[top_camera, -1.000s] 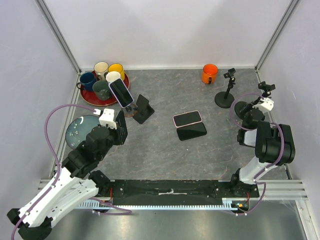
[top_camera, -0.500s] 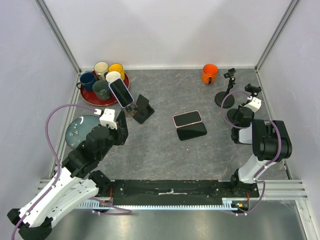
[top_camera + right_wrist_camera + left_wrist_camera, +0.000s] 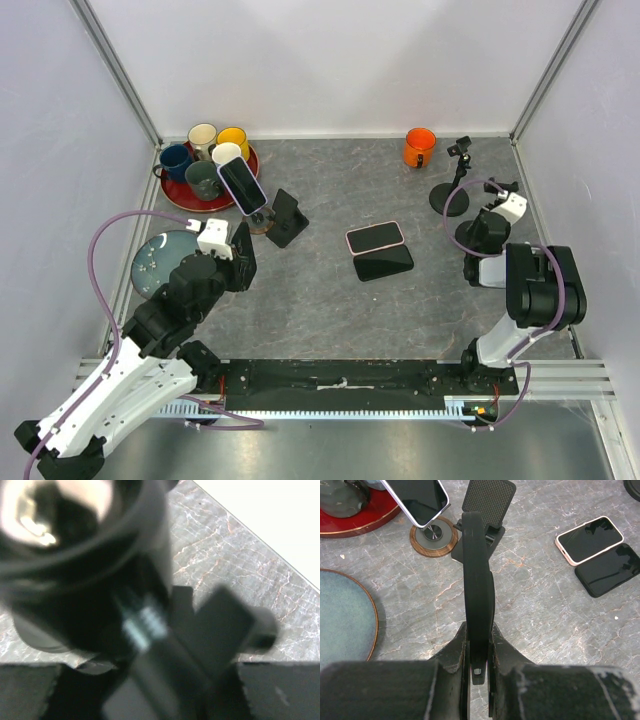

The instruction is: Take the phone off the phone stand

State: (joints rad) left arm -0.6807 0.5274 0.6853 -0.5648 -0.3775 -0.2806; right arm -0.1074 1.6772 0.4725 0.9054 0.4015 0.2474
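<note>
My left gripper [image 3: 243,262] is shut on a black phone [image 3: 477,580], held edge-on above the table [image 3: 478,630]. Ahead stands an empty black phone stand [image 3: 286,217], also in the left wrist view [image 3: 487,500]. To its left, a white-edged phone [image 3: 241,183] leans on a round wooden-based stand [image 3: 434,536]. My right gripper [image 3: 482,232] is opening around a black clamp stand [image 3: 80,580] at the right; that view is blurred.
A pink-cased phone [image 3: 375,237] and a black phone [image 3: 383,262] lie flat mid-table. A second clamp stand [image 3: 452,190] and an orange mug [image 3: 419,148] are at the back right. A red tray [image 3: 180,195] of mugs and a blue plate [image 3: 155,262] are at the left.
My right gripper has moved left and toward the table's middle, carrying the black clamp stand with it. The left arm and its phone have barely moved.
</note>
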